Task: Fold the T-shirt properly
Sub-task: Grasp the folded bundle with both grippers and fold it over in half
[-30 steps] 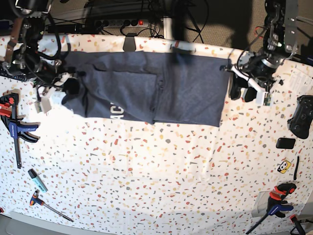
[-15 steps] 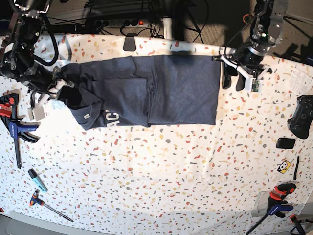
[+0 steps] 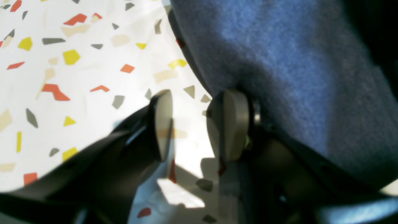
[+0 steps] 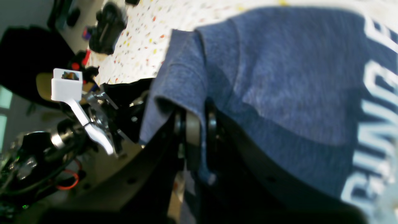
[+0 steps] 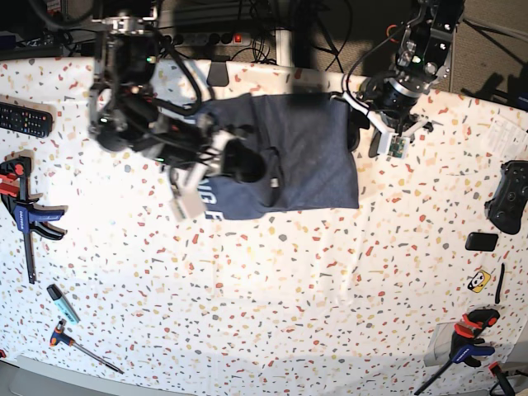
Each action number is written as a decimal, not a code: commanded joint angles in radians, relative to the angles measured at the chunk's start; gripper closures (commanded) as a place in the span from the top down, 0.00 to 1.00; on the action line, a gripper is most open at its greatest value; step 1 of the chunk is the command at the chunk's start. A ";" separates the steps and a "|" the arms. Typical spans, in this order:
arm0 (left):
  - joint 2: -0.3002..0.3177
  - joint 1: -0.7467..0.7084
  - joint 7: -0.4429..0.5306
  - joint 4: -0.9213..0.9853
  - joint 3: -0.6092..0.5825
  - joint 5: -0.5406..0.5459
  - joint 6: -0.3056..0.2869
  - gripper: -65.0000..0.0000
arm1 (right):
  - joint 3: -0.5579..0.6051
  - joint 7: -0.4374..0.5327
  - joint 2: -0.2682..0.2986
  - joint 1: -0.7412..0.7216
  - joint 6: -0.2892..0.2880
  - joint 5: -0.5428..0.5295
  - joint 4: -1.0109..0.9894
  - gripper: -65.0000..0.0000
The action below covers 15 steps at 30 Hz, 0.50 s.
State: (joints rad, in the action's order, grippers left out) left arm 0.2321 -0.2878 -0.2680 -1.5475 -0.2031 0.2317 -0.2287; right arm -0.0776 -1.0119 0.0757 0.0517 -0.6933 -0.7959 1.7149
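The dark navy T-shirt [image 5: 305,157] lies bunched at the back middle of the table, its left part doubled over toward the centre. My right gripper [image 5: 250,167] hangs over that folded part, shut on a fold of the shirt. In the right wrist view, fabric [image 4: 264,93] is pinched between its pads [image 4: 192,130], with white lettering [image 4: 373,102] at the right. My left gripper [image 5: 360,132] sits at the shirt's right edge, open. In the left wrist view only bare table shows between its fingers [image 3: 163,124], and the other finger rests against the cloth [image 3: 279,62].
A remote [image 5: 25,120] and an orange-black clamp [image 5: 25,214] lie at the left, a marker [image 5: 62,304] and T-handle tool [image 5: 74,342] at front left. A game controller [image 5: 507,198], a small black item [image 5: 481,241] and another clamp [image 5: 470,338] lie at the right.
My right arm has swung rightward carrying the shirt's left part over its middle. My left arm has shifted left and back along the right edge. The shirt now spans less width.
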 commanded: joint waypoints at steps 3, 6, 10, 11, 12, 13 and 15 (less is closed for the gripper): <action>-0.001 -0.006 -0.050 -0.003 -0.003 0.003 -0.011 0.40 | 0.096 0.089 -0.061 -0.028 -0.005 0.082 0.020 0.00; -0.002 -0.006 -0.049 -0.003 -0.003 0.003 -0.011 0.40 | 0.182 0.144 -0.116 -0.035 -0.005 0.214 0.020 0.00; -0.001 -0.006 -0.049 -0.003 -0.003 0.003 -0.011 0.40 | 0.254 0.185 -0.162 -0.035 0.003 0.312 0.019 0.00; -0.001 -0.006 -0.049 -0.003 -0.003 0.003 -0.011 0.40 | 0.267 0.190 -0.171 -0.035 0.015 0.326 0.018 0.00; -0.001 -0.006 -0.049 -0.003 -0.003 0.003 -0.011 0.40 | 0.277 0.194 -0.180 -0.035 0.027 0.333 0.016 0.00; -0.001 -0.006 -0.050 -0.003 -0.003 0.004 -0.011 0.40 | 0.284 0.198 -0.187 -0.035 0.032 0.344 0.014 0.00; -0.001 -0.006 -0.049 -0.003 -0.003 0.004 -0.011 0.40 | 0.290 0.201 -0.203 -0.035 0.032 0.378 0.011 0.00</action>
State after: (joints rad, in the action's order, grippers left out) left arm 0.2321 -0.2878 -0.2680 -1.5475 -0.2031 0.2321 -0.2283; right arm 0.2085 -0.8375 -0.1158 0.0330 -0.6617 -0.3931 1.7111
